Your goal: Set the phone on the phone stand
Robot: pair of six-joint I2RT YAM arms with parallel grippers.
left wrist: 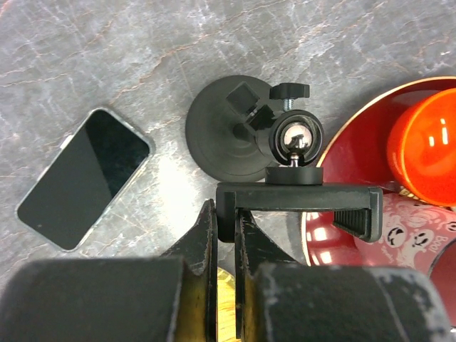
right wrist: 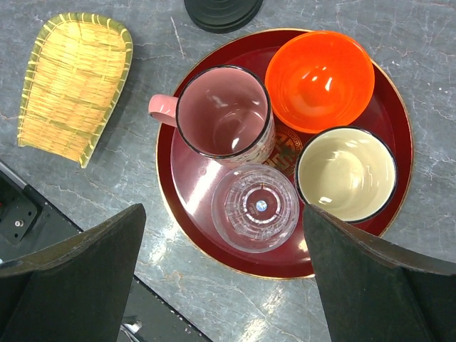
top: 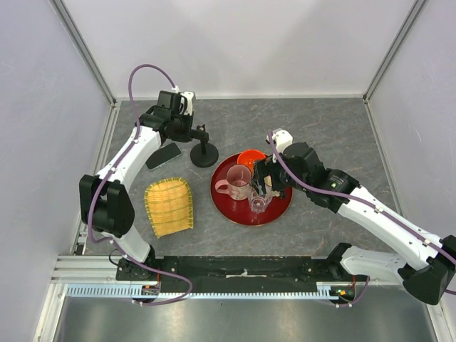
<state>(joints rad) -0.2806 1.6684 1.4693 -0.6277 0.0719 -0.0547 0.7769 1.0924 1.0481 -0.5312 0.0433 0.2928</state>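
The black phone (top: 163,155) lies flat on the table, left of the phone stand (top: 204,151); the left wrist view shows its glossy screen (left wrist: 84,178). The stand's round disc base (left wrist: 221,135) sits on the table, and its post carries a ball joint and a wide clamp bracket (left wrist: 299,198). My left gripper (top: 194,132) is shut on the bracket's left end (left wrist: 224,214). My right gripper (top: 265,191) is open and empty above the red tray, with the clear glass below it (right wrist: 222,214).
A yellow woven mat (top: 169,206) lies near the front left. The round red tray (top: 221,201) holds a pink mug (top: 237,182), an orange bowl (top: 251,157), a clear glass (top: 258,203) and a cream cup (right wrist: 345,173). The stand's base is close to the tray's far-left rim.
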